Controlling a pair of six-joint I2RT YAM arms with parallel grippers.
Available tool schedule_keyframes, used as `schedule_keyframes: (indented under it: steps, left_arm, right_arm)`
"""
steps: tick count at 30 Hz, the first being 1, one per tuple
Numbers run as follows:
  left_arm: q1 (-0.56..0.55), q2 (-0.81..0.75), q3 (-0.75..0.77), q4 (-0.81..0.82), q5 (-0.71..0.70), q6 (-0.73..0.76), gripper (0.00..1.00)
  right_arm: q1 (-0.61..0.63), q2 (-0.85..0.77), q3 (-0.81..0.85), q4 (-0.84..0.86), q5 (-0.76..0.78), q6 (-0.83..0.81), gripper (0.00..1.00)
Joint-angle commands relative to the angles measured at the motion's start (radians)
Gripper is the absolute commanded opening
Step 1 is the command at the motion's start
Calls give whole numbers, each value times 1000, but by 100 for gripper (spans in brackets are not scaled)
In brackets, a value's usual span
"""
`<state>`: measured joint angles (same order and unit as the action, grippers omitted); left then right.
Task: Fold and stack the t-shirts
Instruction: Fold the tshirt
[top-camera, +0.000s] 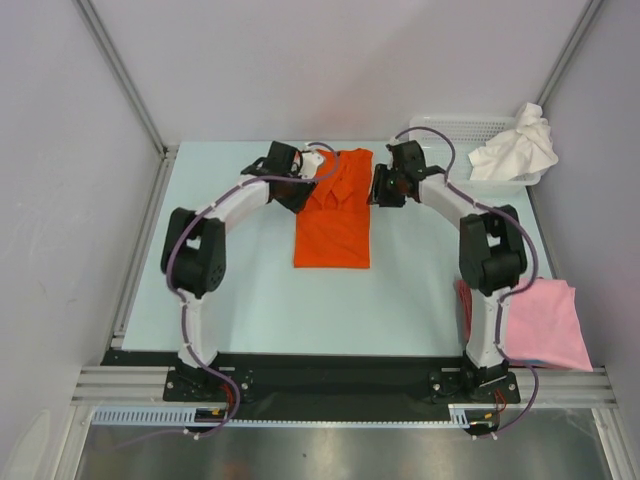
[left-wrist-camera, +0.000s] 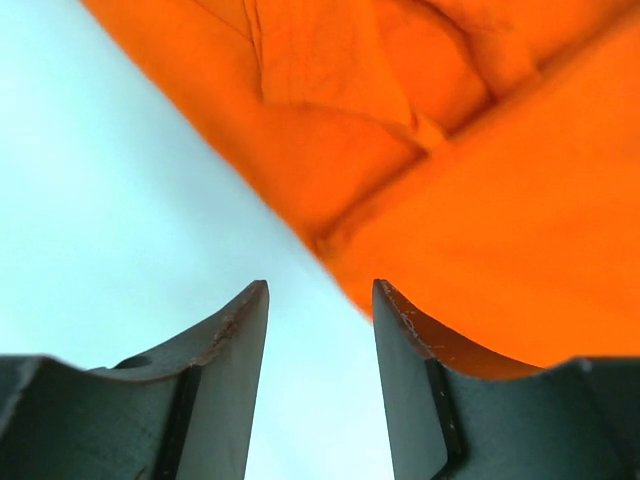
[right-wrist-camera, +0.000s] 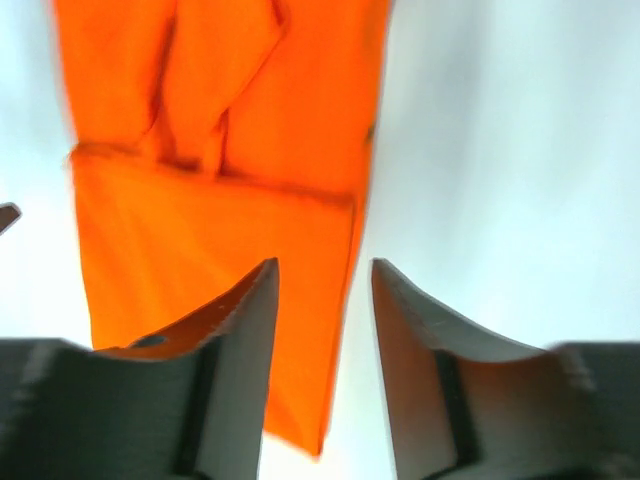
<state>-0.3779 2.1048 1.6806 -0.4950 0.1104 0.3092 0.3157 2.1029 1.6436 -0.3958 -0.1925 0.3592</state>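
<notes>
**Item 1. Orange t-shirt** (top-camera: 333, 212): Lay flat on the pale table (top-camera: 250, 290), folded to a narrow upright rectangle with the sleeves turned in. The collar end pointed away from the arm bases and the hem end toward them. Creases and overlapping folds showed at the collar end. All entries below are placed from this shirt.

**Item 2. Left gripper** (top-camera: 308, 172): Sat at the shirt's left edge, beside the collar end. In its wrist view the two dark fingers (left-wrist-camera: 235, 340) stood moderately apart. Bare table showed in the gap and nothing was held. The shirt's edge ran just past the right-hand finger.

**Item 3. Right gripper** (top-camera: 378, 186): Sat at the shirt's right edge, level with the left one. In its wrist view the jaws were parted to a middling width and held nothing. The shirt's right edge and bare table were visible below the gap. The picture was slightly blurred.

**Item 4. White t-shirt** (top-camera: 515, 148): Crumpled and unfolded, well to the right of the orange shirt and beyond its collar end. It was heaped in the right end of the white lattice basket (top-camera: 455, 127) and spilled over the rim.

**Item 5. Pink t-shirts** (top-camera: 545, 322): A folded flat pile, well to the right of the orange shirt and nearer the arm bases than its hem. Part of it was hidden behind the right arm. The number of shirts in the pile could not be told.
</notes>
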Motion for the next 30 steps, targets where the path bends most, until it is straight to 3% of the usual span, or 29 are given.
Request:
schedule_keyframes:
  steps: [1, 5, 10, 23, 26, 30]
  left_arm:
    - [-24, -204, -164, 24, 60, 92, 51]
    - [-101, -362, -402, 75, 57, 249, 52]
    - [-240, -457, -661, 157, -23, 450, 55]
    - [-285, -384, -734, 289, -107, 475, 58]
    - [-285, -352, -733, 299, -144, 476, 55]
    - [-285, -333, -728, 292, -164, 484, 32]
  right_arm:
    - [43, -202, -149, -63, 73, -30, 49]
    - [101, -305, -323, -69, 54, 6, 58]
    - [158, -362, -465, -23, 21, 55, 59]
    - [171, -307, -573, 77, 2, 103, 55]
    - [168, -278, -571, 97, -19, 109, 44]
    - [168, -277, -574, 100, -28, 112, 17]
